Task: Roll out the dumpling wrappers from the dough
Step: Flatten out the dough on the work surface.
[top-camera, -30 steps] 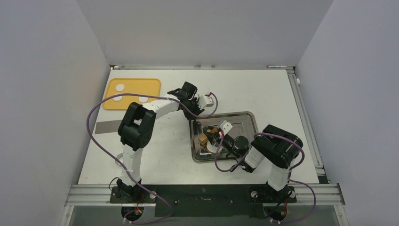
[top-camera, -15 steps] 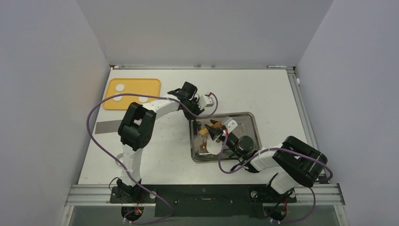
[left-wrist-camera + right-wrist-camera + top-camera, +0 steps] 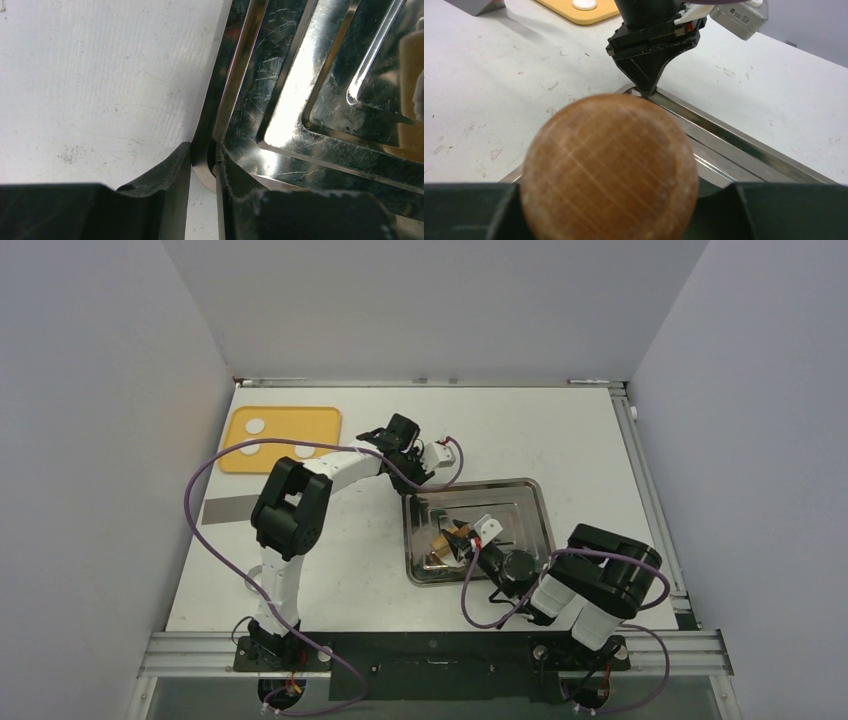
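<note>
Three small white lumps of dough [image 3: 256,425] sit on a yellow board [image 3: 322,418] at the far left corner of the table [image 3: 560,435], the nearest one close beside the left arm. None of them is being touched. One lump also shows at the top of the right wrist view. A shiny metal tray [image 3: 520,502] lies on the table in front of the right arm. The left arm bends across to the tray's far left corner. There the left gripper [image 3: 202,150] is nearly closed - its two dark fingers [image 3: 167,172] pinch the thin rim of the tray between them, one finger outside on the white table and one inside on the metal. The right gripper [image 3: 462,540] is low over the middle of the tray and holds a wooden rolling pin [image 3: 610,167]. The pin's round brown end fills the space between its fingers and points toward the left gripper. From above, the brown wood of the pin lies inside the tray, near its left side. What is under the pin is hidden by the gripper and the wood, so I cannot tell if a flat wrapper lies there. A grey strip [image 3: 228,508] lies flat on the table near the left wall - it is close to the left arm's elbow and touches nothing else.
</note>
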`<state>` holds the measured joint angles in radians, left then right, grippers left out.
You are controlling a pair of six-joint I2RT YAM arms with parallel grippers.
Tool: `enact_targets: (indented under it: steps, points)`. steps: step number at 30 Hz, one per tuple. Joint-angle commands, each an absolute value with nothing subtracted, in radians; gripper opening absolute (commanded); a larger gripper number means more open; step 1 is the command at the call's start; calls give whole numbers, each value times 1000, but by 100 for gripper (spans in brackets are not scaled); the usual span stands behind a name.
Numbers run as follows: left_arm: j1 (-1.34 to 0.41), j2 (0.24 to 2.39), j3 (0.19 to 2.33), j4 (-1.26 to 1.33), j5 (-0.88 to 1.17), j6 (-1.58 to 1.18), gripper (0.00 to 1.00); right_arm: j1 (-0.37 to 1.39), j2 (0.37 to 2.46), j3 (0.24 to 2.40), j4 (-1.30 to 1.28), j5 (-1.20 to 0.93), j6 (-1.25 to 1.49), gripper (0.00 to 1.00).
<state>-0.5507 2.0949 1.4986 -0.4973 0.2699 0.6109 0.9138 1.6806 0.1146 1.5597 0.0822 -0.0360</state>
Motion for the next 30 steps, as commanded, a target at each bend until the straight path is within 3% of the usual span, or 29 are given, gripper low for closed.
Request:
enact_targets:
  steps: [1,5,16,21,26,30]
  points:
    - [-548,2139,1467,-592,201,637,0,976,1735,47,1618,218,-2,8]
    - [-548,2144,1472,-595,200,637,0,1002,1696,91,1408,251,-22,8]
    - [-554,2143,1468,-596,192,638,0,967,2035,94,1758,216,-1,8]
    - [-554,2147,1474,-600,190,638,0,973,1887,9,1730,240,23,8]
    - [-554,2146,1473,-599,190,638,0,983,1600,14,1336,245,38,8]
    - [-554,2147,1474,-599,189,637,0,983,1567,29,1237,287,88,8]
